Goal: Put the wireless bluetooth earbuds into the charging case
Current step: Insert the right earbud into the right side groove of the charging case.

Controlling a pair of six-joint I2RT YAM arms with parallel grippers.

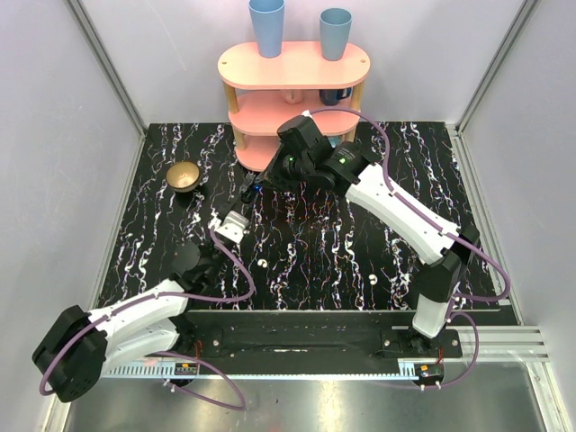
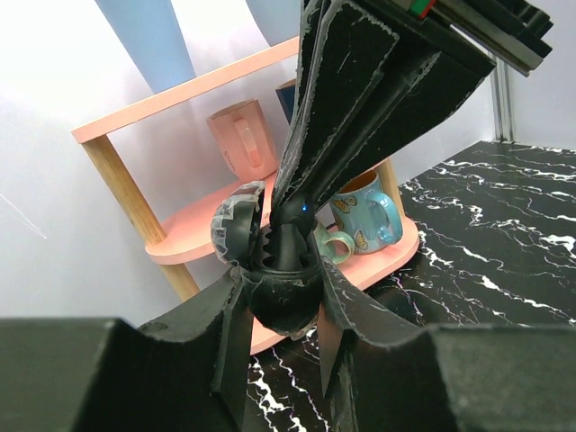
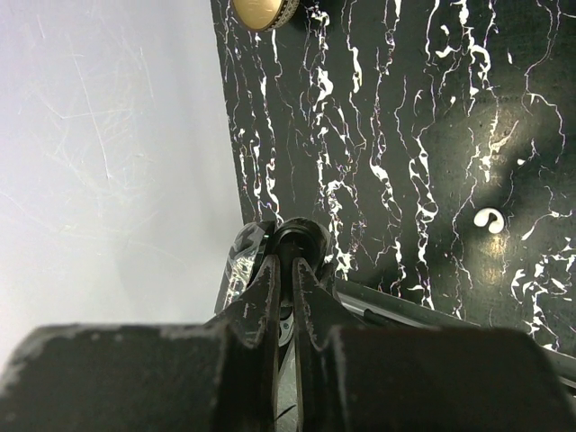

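Well short of finished, two arms meet over the back part of the black marbled surface [image 1: 342, 243], slightly left of centre, just in front of a pink shelf [image 1: 292, 65] stocked with mugs and blue cups. The left tool [image 2: 281, 272] pinches the charging case [image 2: 286, 297] from both sides and appears to hold it raised off the surface. The case looks dark in the wrist views, and its lid [image 2: 236, 220] stands swung open to one side. The right tool [image 3: 286, 263] reaches into the open mouth with its fingers pressed together to a thin slit. Nothing white shows between them, and whether they hold anything cannot be told. Two small curled white specks, apparently the earbuds, lie loose on the surface and well apart. The near-left earbud [image 1: 261, 263] sits nearer than the case, toward the middle, and the near-right earbud [image 1: 372, 279] lies farther right, closer to the right arm. A brass bowl [image 1: 184, 175] rests at the far left. By the look of it, opening the case is done or nearly so, while neither earbud is seated. Both would have to be picked up, turned to suit their sockets and pressed in, and the lid perhaps closed. Their tiny size against such wide fingers looks the likeliest source of trouble.
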